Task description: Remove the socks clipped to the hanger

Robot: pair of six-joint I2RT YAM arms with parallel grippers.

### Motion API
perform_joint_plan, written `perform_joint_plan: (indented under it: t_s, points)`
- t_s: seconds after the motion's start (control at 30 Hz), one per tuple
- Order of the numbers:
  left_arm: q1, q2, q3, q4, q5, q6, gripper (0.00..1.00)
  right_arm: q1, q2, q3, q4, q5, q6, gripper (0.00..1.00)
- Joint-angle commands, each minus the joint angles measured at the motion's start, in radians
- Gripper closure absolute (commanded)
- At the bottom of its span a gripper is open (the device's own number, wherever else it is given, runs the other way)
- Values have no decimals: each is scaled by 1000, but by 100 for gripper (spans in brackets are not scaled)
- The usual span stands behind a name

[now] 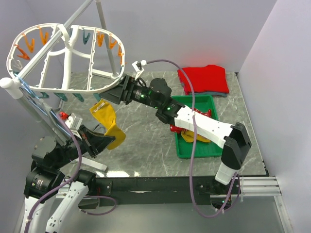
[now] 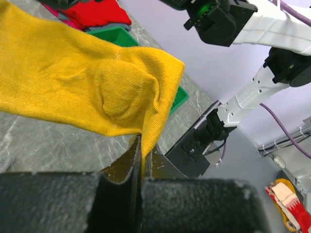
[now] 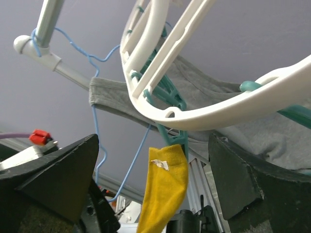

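The white oval hanger (image 1: 68,53) hangs tilted at the upper left, with orange and teal clips round its rim. A mustard-yellow sock (image 1: 108,121) hangs from a teal clip (image 3: 176,138) on the near rim (image 3: 204,112). My left gripper (image 1: 103,141) is shut on the sock's lower end; in the left wrist view the yellow fabric (image 2: 97,82) is pinched between the closed jaws (image 2: 142,158). My right gripper (image 1: 115,94) is open just under the rim, with its fingers either side of the clip and the sock's top (image 3: 165,184), touching neither.
A green tray (image 1: 181,148) at the right holds a red patterned sock (image 1: 197,116) and a yellow one (image 1: 190,137). A folded red garment (image 1: 203,79) lies behind it. The hanger's metal stand pole (image 1: 104,29) rises at the back. Blue wire (image 3: 97,121) ties the pole.
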State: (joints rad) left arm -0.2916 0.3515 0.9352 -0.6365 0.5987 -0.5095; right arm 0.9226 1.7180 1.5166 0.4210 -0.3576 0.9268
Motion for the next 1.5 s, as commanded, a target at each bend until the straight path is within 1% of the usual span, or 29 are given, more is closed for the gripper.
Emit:
perform_joint_plan:
  t_s: [0.0,0.1,0.23,0.33,0.37,0.4,0.43,0.5,0.6,0.67,0.7,0.73,0.77,0.8,0.83,0.87,0.93,0.97,1.03,1.1,1.13,1.17,1.2,1.23,1.27,1.33,1.37,1.43,1.47]
  points:
    - [-1,11,16,3,38,32,99,4,-78,-56,-7,35,-2,0]
    - [-1,4,17,4,33,35,99,4,-97,-101,19,2,-6,0]
    - [-1,1,20,-2,24,37,99,5,-107,-75,-36,-56,-98,0]
    - [-1,3,24,-17,7,43,99,2,-80,5,-114,-215,-180,0]
    - [-1,0,25,-19,4,42,99,4,-75,14,-129,-248,-181,0]
    - [-1,-2,25,-17,4,40,99,-2,-71,20,-122,-282,-180,0]
    - [-1,-8,25,-15,1,39,99,-5,-64,25,-110,-358,-169,0]
    - [-1,-14,25,-6,1,26,99,-10,-52,36,-102,-423,-170,0]
    - [-1,-25,28,12,7,14,99,-11,-5,112,-151,-628,-265,0]
    - [-1,-28,31,15,13,11,99,-21,40,157,-108,-801,-279,0]
    - [0,-29,33,15,15,9,99,-28,55,168,-91,-831,-272,0]
    - [-1,-29,34,17,15,8,99,-36,89,195,-67,-866,-229,0]
    - [-1,-29,34,18,18,6,99,-50,107,206,49,-917,-180,0]
    - [-1,-29,34,17,19,5,99,-56,132,221,118,-941,-116,0]
    - [-1,-31,36,17,18,3,99,-59,179,270,186,-960,17,0]
    - [-1,-31,36,14,18,2,99,-60,202,295,314,-971,79,0]
    - [-1,-37,37,11,12,2,99,-59,259,379,401,-1000,218,0]
    - [-1,-40,37,5,10,3,99,-57,281,417,500,-1004,286,0]
    - [-1,-39,42,0,7,5,99,-59,279,432,522,-997,319,0]
    - [-1,-39,40,-3,9,6,99,-57,249,397,396,-980,244,0]
    - [-1,-34,39,-3,9,8,99,-56,206,381,322,-951,113,0]
    - [-1,-36,37,-2,9,8,99,-54,183,372,118,-937,24,0]
    - [-1,-34,34,0,9,9,99,-51,158,372,1,-923,-73,0]
    - [-1,-34,30,3,7,8,99,-47,116,378,-116,-864,-259,0]
    - [-1,-32,27,9,12,8,99,-45,98,384,-293,-827,-325,0]
    - [-1,-31,16,23,13,3,99,-50,39,346,-358,-734,-393,0]
    - [-1,-29,13,24,15,0,99,-50,19,324,-398,-642,-401,0]
    - [-1,-28,7,31,15,-3,99,-50,-33,278,-445,-530,-437,0]
    - [-1,-26,5,37,19,-4,99,-51,-53,252,-426,-436,-427,0]
